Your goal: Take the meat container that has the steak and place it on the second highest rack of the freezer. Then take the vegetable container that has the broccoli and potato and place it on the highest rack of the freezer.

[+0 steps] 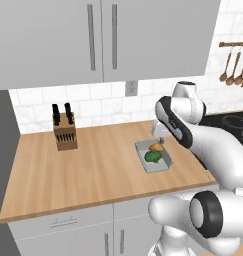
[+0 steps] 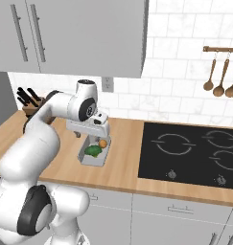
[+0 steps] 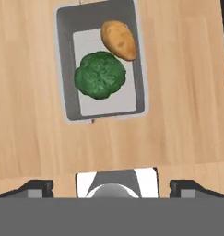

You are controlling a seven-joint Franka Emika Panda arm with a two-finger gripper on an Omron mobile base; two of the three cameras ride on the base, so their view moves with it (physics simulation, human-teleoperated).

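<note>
Countertop: green broccoli (image 3: 100, 74), orange-tan potato (image 3: 119, 40)

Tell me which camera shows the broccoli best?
The hand view: the broccoli lies large and unobstructed in the grey container beside the potato. Both base views show it small, near the arm.

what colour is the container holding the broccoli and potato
Grey, with a paler grey floor: the container shows best in the hand view.
</note>
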